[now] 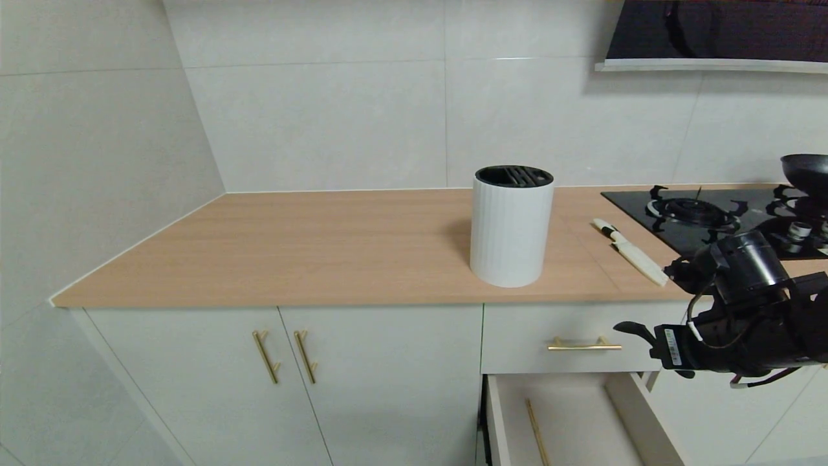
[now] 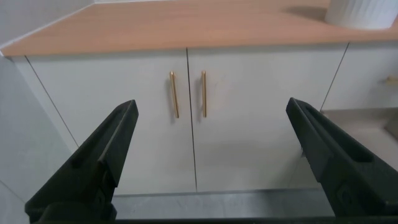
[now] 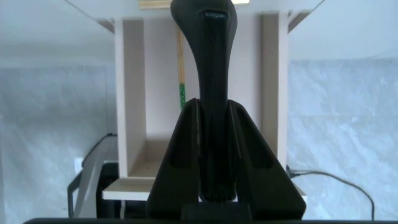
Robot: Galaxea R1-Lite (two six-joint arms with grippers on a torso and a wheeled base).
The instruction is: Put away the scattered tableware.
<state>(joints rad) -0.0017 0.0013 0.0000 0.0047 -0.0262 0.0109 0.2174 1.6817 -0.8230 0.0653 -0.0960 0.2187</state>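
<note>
A white-bladed knife (image 1: 631,252) lies flat on the wooden counter (image 1: 310,246), between a white ribbed holder (image 1: 510,228) with a black slotted top and the stove. Below the counter a drawer (image 1: 497,414) stands pulled out, with a thin wooden chopstick (image 1: 537,424) on its floor. My right gripper (image 1: 632,331) holds a black spoon in front of the closed upper drawer, above the open one. In the right wrist view its fingertips (image 3: 204,15) point at the drawer (image 3: 129,93) and the chopstick (image 3: 180,68). My left gripper (image 2: 211,111) is open and empty, low before the cabinet doors.
A black gas stove (image 1: 705,217) with a dark pan (image 1: 805,169) sits at the counter's right end. Two cabinet doors with gold handles (image 2: 186,93) are closed. The closed upper drawer has a gold handle (image 1: 584,346). Tiled walls bound the counter behind and on the left.
</note>
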